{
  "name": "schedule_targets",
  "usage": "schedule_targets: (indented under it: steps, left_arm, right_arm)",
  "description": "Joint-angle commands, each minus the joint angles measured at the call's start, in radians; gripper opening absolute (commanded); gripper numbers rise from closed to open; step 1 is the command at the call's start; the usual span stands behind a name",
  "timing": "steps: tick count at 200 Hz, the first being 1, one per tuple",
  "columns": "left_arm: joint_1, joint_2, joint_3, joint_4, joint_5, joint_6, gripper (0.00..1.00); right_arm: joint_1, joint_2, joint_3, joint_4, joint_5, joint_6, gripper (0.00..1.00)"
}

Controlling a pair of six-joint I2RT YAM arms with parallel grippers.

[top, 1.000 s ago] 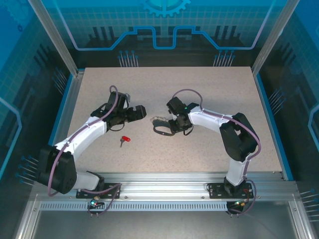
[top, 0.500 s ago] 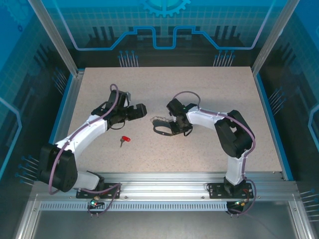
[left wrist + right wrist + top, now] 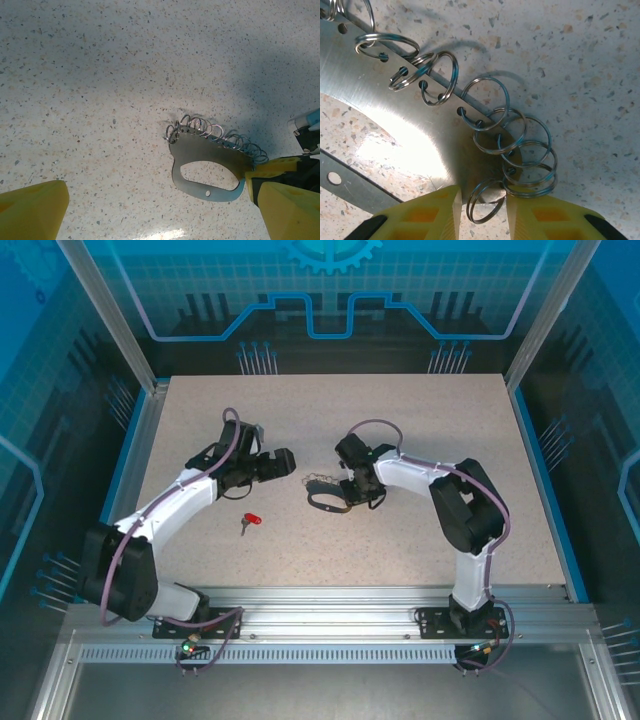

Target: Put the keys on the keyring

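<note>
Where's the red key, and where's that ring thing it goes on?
red key (image 3: 251, 520), overhead view, on its red plastic head.
keyring (image 3: 205, 151), left wrist view, on its flat metal plate.

White-shelled arms; black joints; purple cables; yellow end effector fingers

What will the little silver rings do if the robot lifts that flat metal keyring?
The rings hang loosely through holes, so they'd probably swing and jingle. The keyring looks like thin, shiny metal: likely stiff, light, maybe slippery. Being flat, it should slide, not roll.
</note>
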Motion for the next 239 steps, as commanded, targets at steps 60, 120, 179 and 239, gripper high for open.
schedule_targets:
  steps: [60, 120, 179, 239]
  left_arm:
    - [-0.005, 0.024, 0.034, -0.001, 0.023, 0.011, 0.99]
    - [-0.005, 0.028, 0.038, 0.001, 0.024, 0.009, 0.99]
    - [-0.006, 0.028, 0.037, 0.002, 0.022, 0.007, 0.99]
    - [-0.006, 0.031, 0.038, 0.007, 0.024, 0.000, 0.99]
  right_arm:
    - [-0.024, 0.029, 0.041, -0.037, 0.035, -0.040, 0.25]
    - [-0.025, 0.038, 0.049, -0.045, 0.030, -0.060, 0.20]
    - [-0.035, 0.025, 0.022, -0.042, 0.036, -0.070, 0.21]
    - [-0.055, 0.003, -0.009, -0.032, 0.028, -0.080, 0.21]
